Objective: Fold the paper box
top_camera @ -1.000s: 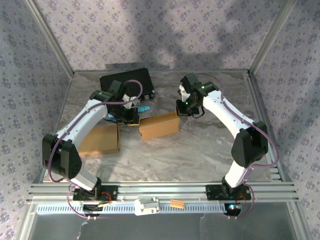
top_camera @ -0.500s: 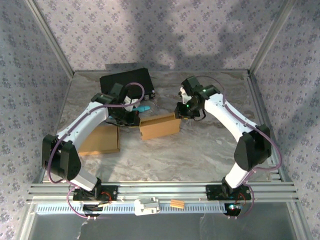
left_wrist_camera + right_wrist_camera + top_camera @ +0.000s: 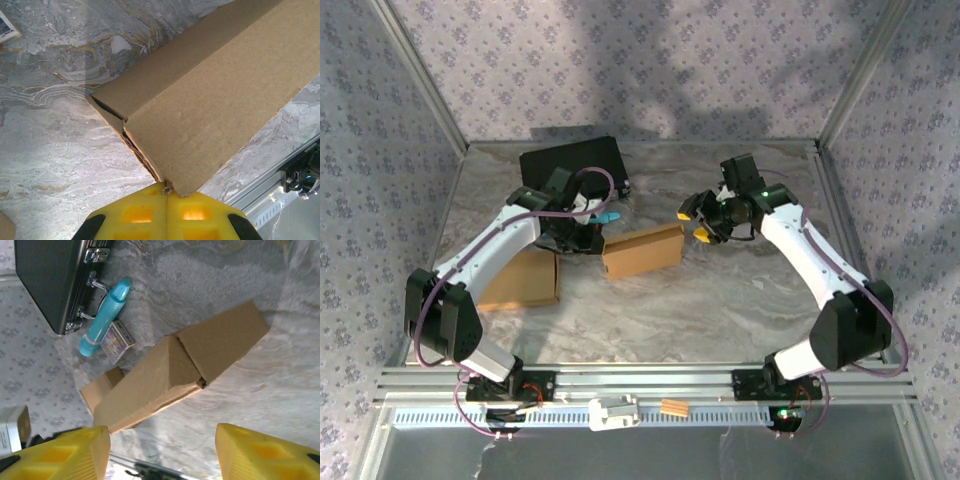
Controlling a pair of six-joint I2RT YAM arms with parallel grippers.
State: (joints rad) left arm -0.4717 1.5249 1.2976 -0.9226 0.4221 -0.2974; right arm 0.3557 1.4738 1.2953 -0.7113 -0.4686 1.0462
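Pulled away to the right since a second ago: right gripper point(image 3: 695, 225), then up against the right end of the paper box point(image 3: 642, 250), now apart from it, yellow fingertips spread wide above the desk point(image 3: 720, 290). Hardly shifted meanwhile: box and left gripper point(image 3: 592, 243).

Plain brown card, matte and faintly fibrous, folded into a long flattish sleeve with one sharp crease down its length. Lying slantwise near the middle of the desk. Ragged at the left end, layers parting at the corner. Left gripper point(image 3: 166, 200) pressed together on that corner, blocky yellow pads meeting with the card tip caught in the seam.

Smooth grey desk top, marbled with pale and ochre veins. Walls point(image 3: 620, 60) papered in a small lilac flower print. Ribbed aluminium rail point(image 3: 640, 378) along the near edge.

Just left of the box, a second flat brown card piece point(image 3: 520, 280), partly under the left arm. At the back left, a black hard case point(image 3: 570, 158), finely textured, with bright metal latches and handle. Between case and box, a teal pen point(image 3: 105, 317), rounded, with a pinkish band, and touching it a small printed carton point(image 3: 116, 341), its print too blurred to read. Purple cable point(image 3: 582, 175) looped over the left arm. Below the near rail, a white part point(image 3: 613, 412) and a small tan block point(image 3: 674, 408).
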